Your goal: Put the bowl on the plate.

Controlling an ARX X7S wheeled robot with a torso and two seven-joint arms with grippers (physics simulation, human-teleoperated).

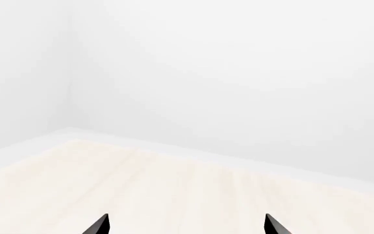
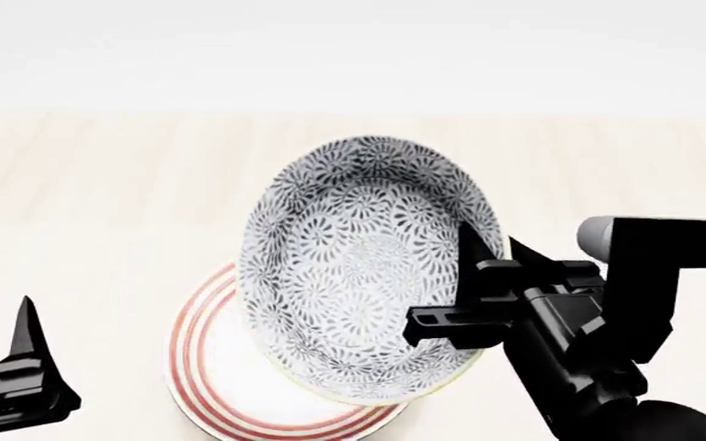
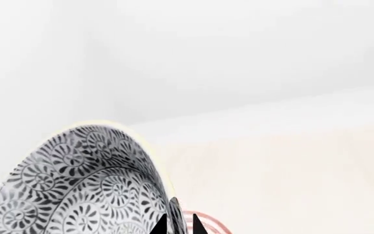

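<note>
In the head view the bowl [image 2: 359, 262], white with a dense grey-blue floral pattern, hangs tilted above the plate [image 2: 212, 367], a white plate with red rings on the pale table. My right gripper [image 2: 491, 253] is shut on the bowl's right rim, one finger inside and one outside. The right wrist view shows the bowl [image 3: 76, 185] close up, its rim pinched in my right gripper [image 3: 177, 225], with a bit of the plate [image 3: 206, 222] beyond. My left gripper [image 1: 185, 225] is open over bare table, with nothing between its fingers; the head view shows one of its fingers [image 2: 25, 349] at the lower left.
A pale wooden table top [image 2: 96, 202] runs back to a white wall [image 2: 353, 55]. In the left wrist view the table edge [image 1: 194, 153] meets a white room corner.
</note>
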